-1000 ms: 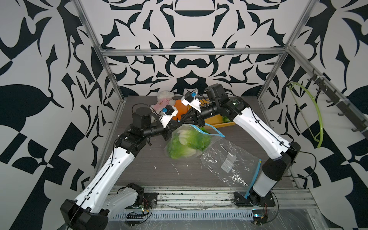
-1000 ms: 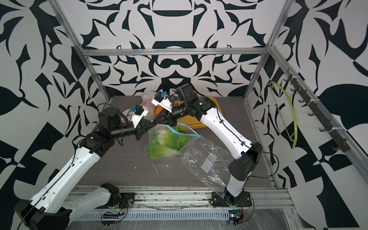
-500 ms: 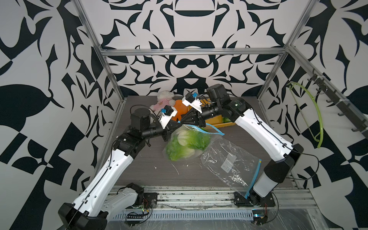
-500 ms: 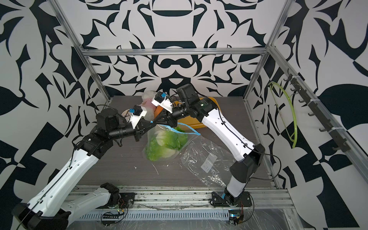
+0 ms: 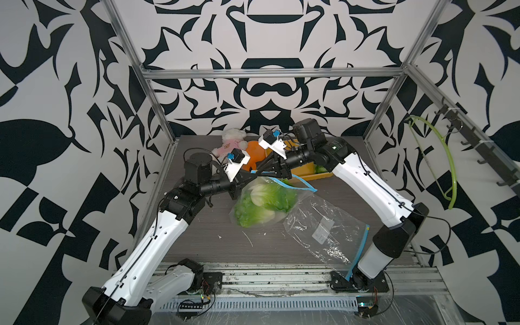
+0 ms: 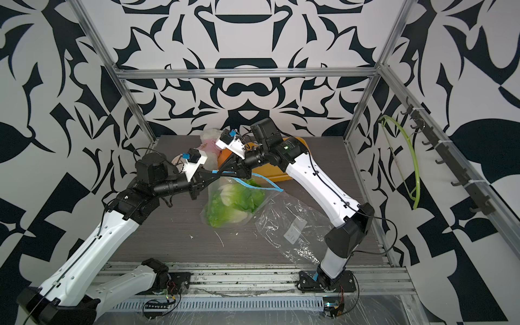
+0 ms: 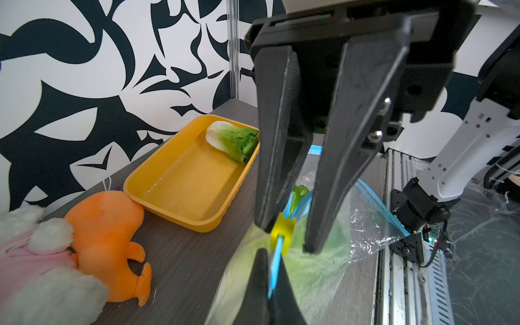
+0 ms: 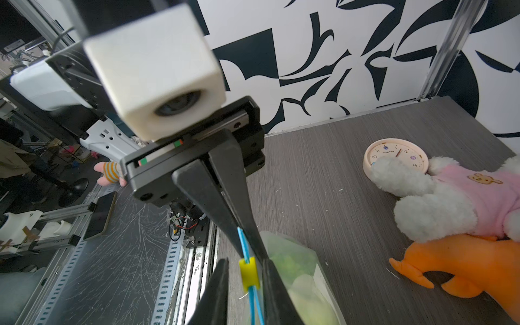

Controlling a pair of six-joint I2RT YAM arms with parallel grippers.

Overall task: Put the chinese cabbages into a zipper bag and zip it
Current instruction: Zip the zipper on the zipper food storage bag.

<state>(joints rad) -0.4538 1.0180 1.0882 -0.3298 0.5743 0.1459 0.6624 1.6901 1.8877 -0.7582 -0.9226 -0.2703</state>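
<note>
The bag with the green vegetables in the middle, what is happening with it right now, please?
Both arms work at the mouth of the zipper bag. The left gripper is shut on its blue zip strip and holds that edge up. The right gripper is open, with the yellow slider between its fingers. Some cabbages are inside, but one more cabbage lies in the yellow tray, and the mouth beyond the slider looks open.
</note>
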